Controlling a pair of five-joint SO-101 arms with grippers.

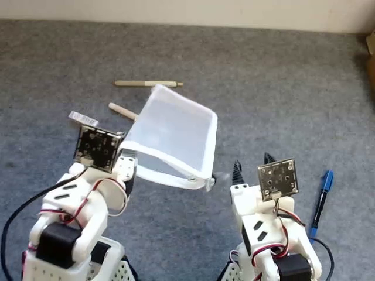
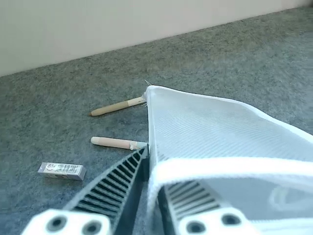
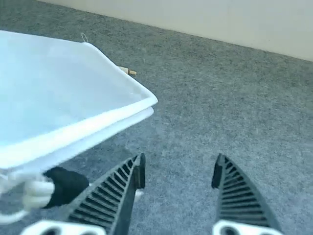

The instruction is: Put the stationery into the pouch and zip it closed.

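White mesh pouch (image 1: 176,132) held up off the grey worktop (image 1: 281,76), near rim clamped tight in the left pincer (image 2: 149,157). Right pincer (image 1: 252,162) spread wide and empty, just short of the pouch's zip end.

Best handling, by the look of it: keep the left grip firm on the rim, with the mouth tilted toward the right arm and not sagging. Send the right pincer first to the blue pen (image 1: 321,196), nearest to it on the worktop. Grasp mid-barrel and feed tip-first into the parted mouth. Avoid nudging the hanging rim, likely to fold shut.

Count, near to far:
- Two pincers.
- One pouch.
- One blue pen, beside the right arm.
- One grey eraser (image 2: 62,171), beside the left arm.
- Two pens: nearer beige pen (image 2: 117,143), one end hidden behind the pouch's edge, and farther beige pen (image 1: 147,84), beyond the pouch and well apart from both arms.

Four stationery pieces in all, none seen inside.
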